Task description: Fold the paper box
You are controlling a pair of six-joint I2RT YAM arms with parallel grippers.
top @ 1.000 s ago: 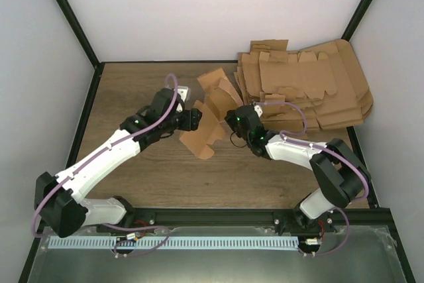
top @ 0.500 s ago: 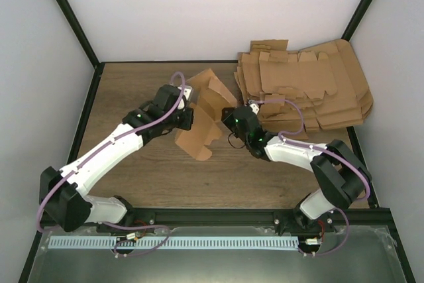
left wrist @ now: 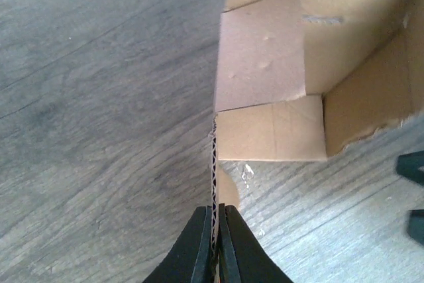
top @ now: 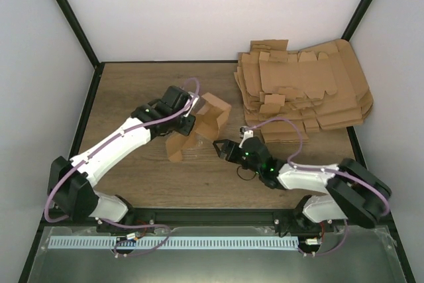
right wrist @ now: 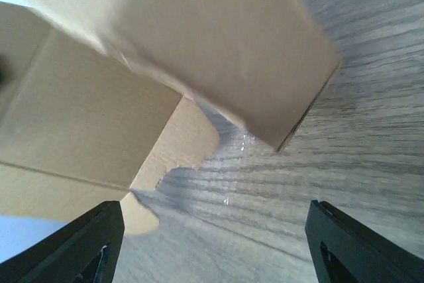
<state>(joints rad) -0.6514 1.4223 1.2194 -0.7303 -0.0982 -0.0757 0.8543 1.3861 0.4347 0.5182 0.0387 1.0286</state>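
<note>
My left arm (top: pixel 112 147) reaches diagonally out from its base toward mid-table, wrist turned inward. My left gripper (left wrist: pixel 213 215) is pinched tight, both fingers pressed flat on a thin edge of the paper box (left wrist: pixel 262 51). My right arm (top: pixel 306 178) lies low, stretched leftward along the front. My right gripper (right wrist: pixel 213 211) gapes wide, fingers well apart, holding nothing.

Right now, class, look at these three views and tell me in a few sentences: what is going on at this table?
The left gripper is shut on one edge of the partly folded brown cardboard box, at the middle of the wooden table. The right gripper is open close by, holding nothing. A pile of flat brown cardboard sheets lies at the far right, untouched.
</note>
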